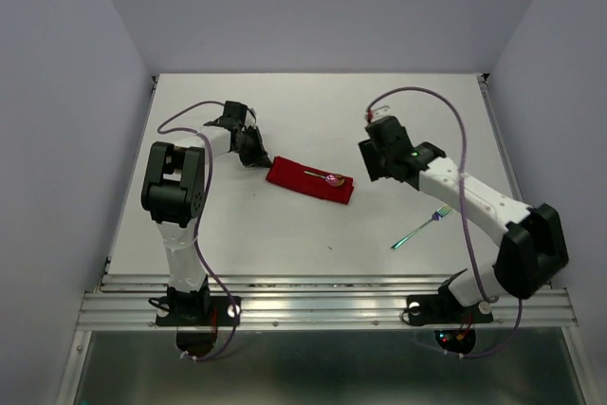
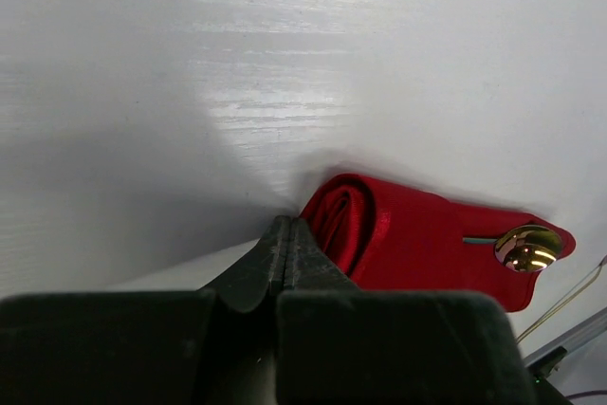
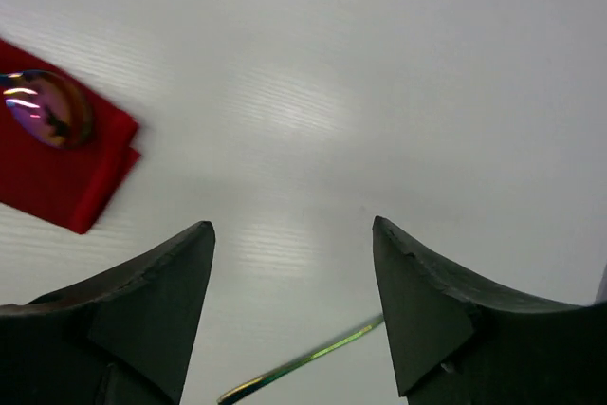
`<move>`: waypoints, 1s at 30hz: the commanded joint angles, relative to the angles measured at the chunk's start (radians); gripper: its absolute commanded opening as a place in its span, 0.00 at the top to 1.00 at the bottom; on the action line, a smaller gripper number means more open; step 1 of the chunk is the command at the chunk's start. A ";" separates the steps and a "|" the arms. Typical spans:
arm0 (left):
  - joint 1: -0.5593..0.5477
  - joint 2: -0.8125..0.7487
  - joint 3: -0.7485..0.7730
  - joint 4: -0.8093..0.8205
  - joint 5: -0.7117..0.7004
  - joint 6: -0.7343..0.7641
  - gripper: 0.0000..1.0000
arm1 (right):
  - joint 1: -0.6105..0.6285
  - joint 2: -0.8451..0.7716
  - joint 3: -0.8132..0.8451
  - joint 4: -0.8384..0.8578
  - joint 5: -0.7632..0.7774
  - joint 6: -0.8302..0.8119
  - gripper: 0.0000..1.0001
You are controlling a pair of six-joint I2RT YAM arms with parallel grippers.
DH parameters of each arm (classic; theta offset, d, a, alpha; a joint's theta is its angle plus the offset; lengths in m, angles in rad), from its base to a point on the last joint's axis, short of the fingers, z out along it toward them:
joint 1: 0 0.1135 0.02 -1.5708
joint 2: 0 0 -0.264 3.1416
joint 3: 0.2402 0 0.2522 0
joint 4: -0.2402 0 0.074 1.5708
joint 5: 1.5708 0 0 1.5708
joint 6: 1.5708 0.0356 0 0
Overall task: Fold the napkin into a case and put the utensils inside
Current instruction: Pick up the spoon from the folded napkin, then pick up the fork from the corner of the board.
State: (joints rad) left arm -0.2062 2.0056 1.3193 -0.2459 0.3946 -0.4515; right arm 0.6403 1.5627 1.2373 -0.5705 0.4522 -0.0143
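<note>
The red napkin [image 1: 302,178] lies folded as a narrow flat case in the middle of the table. A spoon [image 1: 327,177] rests on it, its shiny bowl [image 2: 527,247] near the case's right end. My left gripper [image 2: 285,225] is shut with nothing between its jaws, its tips right beside the rolled left end of the napkin [image 2: 417,239]. Above bare table to the right of the case, my right gripper [image 3: 291,230] hangs open and empty. The fork [image 1: 422,226] lies loose on the table nearer the right arm; its green handle [image 3: 303,367] shows below my open fingers.
White walls close in the table [image 1: 313,101] on three sides. A metal rail [image 1: 322,305] runs along the near edge, where both arm bases are bolted. The right arm's purple cable [image 1: 455,130] loops above the table.
</note>
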 commanded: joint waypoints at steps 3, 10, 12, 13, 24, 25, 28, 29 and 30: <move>-0.004 -0.113 -0.037 -0.010 -0.046 -0.001 0.96 | -0.134 -0.374 -0.289 -0.061 -0.036 0.520 0.09; -0.004 -0.166 -0.054 -0.032 -0.046 0.011 0.96 | -0.134 -0.535 -0.414 -0.221 -0.112 0.877 0.00; -0.002 -0.186 -0.060 -0.041 -0.051 0.022 0.96 | -0.134 -0.552 -0.433 -0.259 -0.145 0.990 0.00; -0.004 -0.194 -0.063 -0.043 -0.053 0.023 0.96 | -0.134 -0.559 -0.455 -0.256 -0.158 1.028 0.00; -0.004 -0.225 -0.074 -0.061 -0.043 0.047 0.96 | -0.134 -0.613 -0.797 0.017 -0.277 1.302 0.00; -0.004 -0.225 -0.078 -0.061 -0.043 0.047 0.96 | -0.134 -0.596 -0.793 0.043 -0.274 1.288 0.00; -0.004 -0.226 -0.080 -0.064 -0.042 0.048 0.96 | -0.134 -0.495 -0.779 0.122 -0.279 1.232 0.00; -0.005 -0.228 -0.083 -0.064 -0.042 0.047 0.96 | -0.134 -0.466 -0.765 0.139 -0.277 1.232 0.00; -0.004 -0.229 -0.081 -0.067 -0.043 0.047 0.96 | -0.134 -0.404 -0.757 0.159 -0.277 1.206 0.00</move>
State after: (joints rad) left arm -0.2077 1.8366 1.2495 -0.2977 0.3542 -0.4259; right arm 0.5018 1.0264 0.4763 -0.5629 0.1768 1.2232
